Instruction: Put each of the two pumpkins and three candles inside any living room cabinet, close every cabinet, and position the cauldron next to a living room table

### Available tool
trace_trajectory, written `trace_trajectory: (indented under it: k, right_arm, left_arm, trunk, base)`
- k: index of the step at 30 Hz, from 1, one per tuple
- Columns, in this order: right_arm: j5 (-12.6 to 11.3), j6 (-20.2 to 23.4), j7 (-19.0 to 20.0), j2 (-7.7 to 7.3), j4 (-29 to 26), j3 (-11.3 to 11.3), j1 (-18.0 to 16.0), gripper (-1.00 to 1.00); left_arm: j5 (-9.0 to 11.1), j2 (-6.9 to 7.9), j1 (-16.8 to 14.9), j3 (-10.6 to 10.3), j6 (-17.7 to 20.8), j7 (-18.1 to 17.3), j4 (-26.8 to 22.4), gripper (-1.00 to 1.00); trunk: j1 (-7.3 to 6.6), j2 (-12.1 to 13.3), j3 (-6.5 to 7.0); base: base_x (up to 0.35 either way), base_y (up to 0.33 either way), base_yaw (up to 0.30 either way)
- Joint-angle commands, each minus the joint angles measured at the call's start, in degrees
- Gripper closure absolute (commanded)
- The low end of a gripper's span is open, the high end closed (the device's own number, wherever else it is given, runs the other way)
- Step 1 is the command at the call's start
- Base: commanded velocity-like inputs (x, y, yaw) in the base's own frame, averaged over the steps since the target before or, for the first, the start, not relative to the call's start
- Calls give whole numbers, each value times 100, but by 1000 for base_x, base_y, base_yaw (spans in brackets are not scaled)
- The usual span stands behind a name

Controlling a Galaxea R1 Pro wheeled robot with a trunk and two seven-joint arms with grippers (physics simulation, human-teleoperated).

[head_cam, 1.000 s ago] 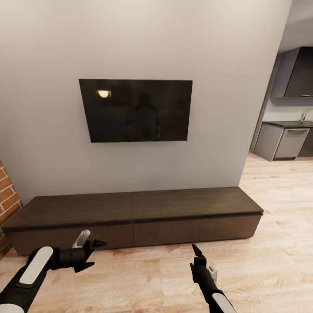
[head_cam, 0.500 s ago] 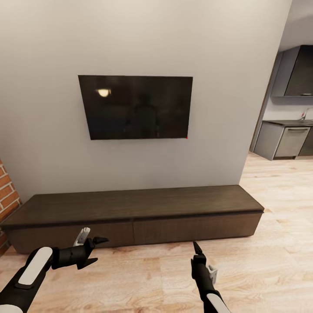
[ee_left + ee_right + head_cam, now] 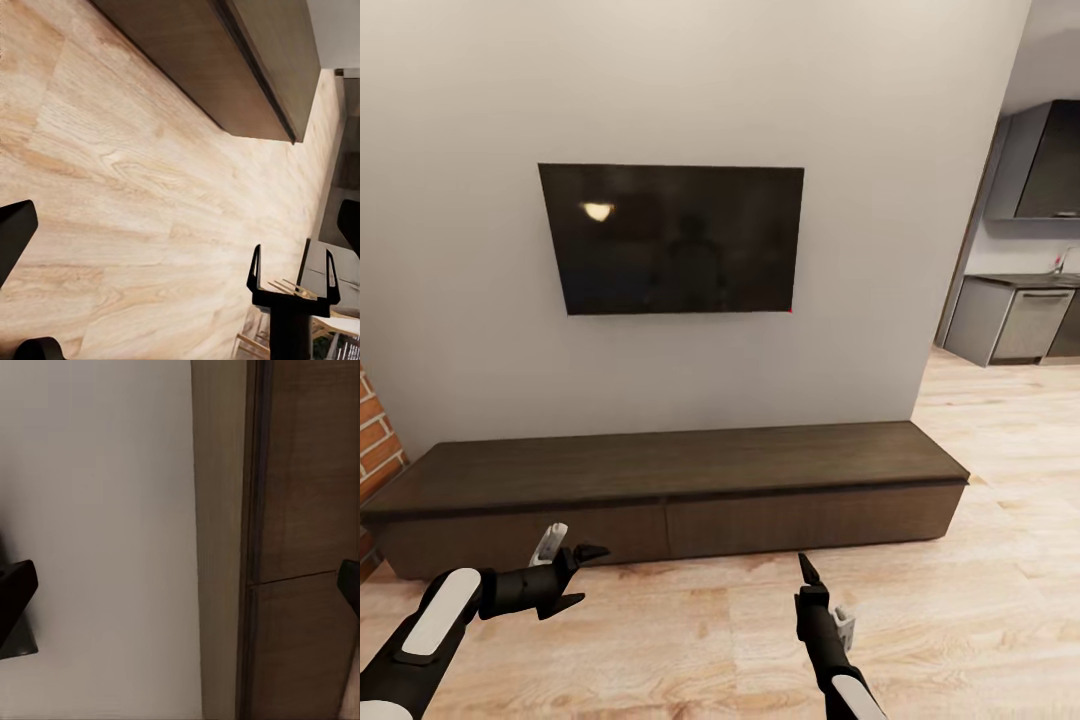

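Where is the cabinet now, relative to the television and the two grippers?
In the head view, the cabinet stands on the floor against the wall, directly below the television, just beyond the left gripper and right gripper.

A plain pale grey wall (image 3: 97, 510) meets the long dark-brown wood cabinet (image 3: 307, 495), its two closed drawer fronts split by a thin seam. Black fingers (image 3: 15, 592) sit wide apart at both edges.

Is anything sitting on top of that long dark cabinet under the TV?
No. In the head view the cabinet has a bare dark-brown top from end to end, below the TV.
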Motion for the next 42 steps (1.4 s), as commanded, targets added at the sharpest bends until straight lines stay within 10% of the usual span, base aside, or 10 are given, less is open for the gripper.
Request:
trace_trajectory:
  k: [1,42]
  right_arm:
    - [0,-2,0,0,0,29,0,-100]
    - [9,1,-39,0,0,220,0,-100]
  left_arm:
    - [3,0,0,0,0,0,0,-100]
    - [-14,-26,0,-18,-6,8,0,-100]
  trunk:
    - [23,-42,-18]
    - [923,-1686,-755]
  base:
    - [0,0,0]
    - [0,0,0]
